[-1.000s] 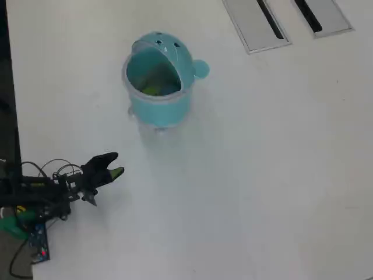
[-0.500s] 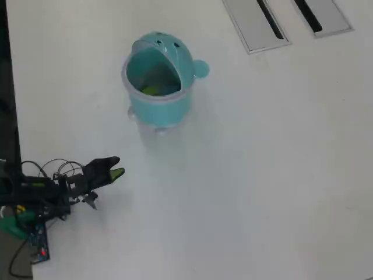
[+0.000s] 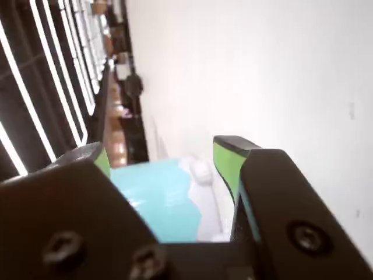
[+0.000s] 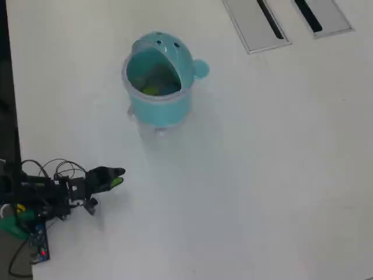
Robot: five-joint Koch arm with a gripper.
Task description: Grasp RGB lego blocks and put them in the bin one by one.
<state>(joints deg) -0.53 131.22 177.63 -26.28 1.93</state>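
Observation:
The round light-teal bin (image 4: 158,105) stands upright on the white table at upper left of the overhead view, its hooded lid tipped back and its knob on the right. A yellow-green block (image 4: 150,89) shows inside it; the red and blue blocks do not show anywhere. My gripper (image 4: 118,177) is at lower left, well short of the bin and pointing right. In the wrist view the gripper (image 3: 163,150) has its green-padded jaws wide apart with nothing between them. The bin (image 3: 154,198) lies blurred beyond them.
Two grey slotted panels (image 4: 256,23) (image 4: 323,14) are set in the table at top right. The table's dark left edge (image 4: 6,116) runs beside the arm. A circuit board with wires (image 4: 38,242) lies at the arm's base.

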